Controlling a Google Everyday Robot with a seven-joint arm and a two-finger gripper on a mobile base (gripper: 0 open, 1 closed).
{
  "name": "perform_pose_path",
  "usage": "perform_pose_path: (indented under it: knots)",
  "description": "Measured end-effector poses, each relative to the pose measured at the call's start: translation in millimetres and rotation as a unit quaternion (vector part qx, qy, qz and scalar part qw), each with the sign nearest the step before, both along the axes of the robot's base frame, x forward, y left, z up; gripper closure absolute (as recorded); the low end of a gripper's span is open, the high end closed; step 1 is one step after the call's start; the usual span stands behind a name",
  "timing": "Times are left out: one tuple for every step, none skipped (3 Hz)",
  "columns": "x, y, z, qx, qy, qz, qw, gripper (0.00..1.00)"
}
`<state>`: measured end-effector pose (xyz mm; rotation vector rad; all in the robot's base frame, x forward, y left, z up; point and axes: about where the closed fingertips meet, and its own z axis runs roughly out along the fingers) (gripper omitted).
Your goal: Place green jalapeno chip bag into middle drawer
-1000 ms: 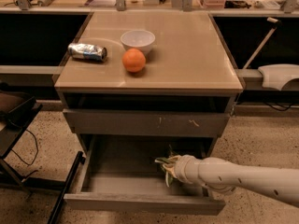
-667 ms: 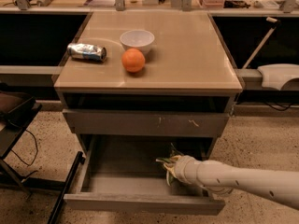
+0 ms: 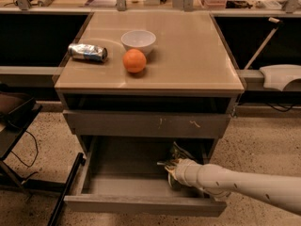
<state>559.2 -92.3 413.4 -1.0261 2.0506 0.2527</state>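
Green jalapeno chip bag (image 3: 180, 152) lies in the middle drawer (image 3: 122, 182), right half, long axis tilting up toward the drawer's back, against the claw (image 3: 171, 166); whether the claw grips it cannot be told

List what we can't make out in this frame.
Camera view:
gripper, at the middle drawer's right: grip on the bag unclear.
green jalapeno chip bag: mostly behind the gripper; resting or lifted, unclear.
drawer's back: shadowed under the scratched drawer front.
arm: cut by right edge.
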Motion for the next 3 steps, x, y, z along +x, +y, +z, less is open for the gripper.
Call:
perform_pose_path:
  knots:
    - [0.0, 0.0, 0.0, 0.000, 0.000, 0.000, 1.0000, 0.58]
    - [0.0, 0.0, 0.0, 0.000, 0.000, 0.000, 1.0000, 0.35]
    - [0.0, 0.1, 0.0, 0.000, 0.000, 0.000, 1.0000, 0.11]
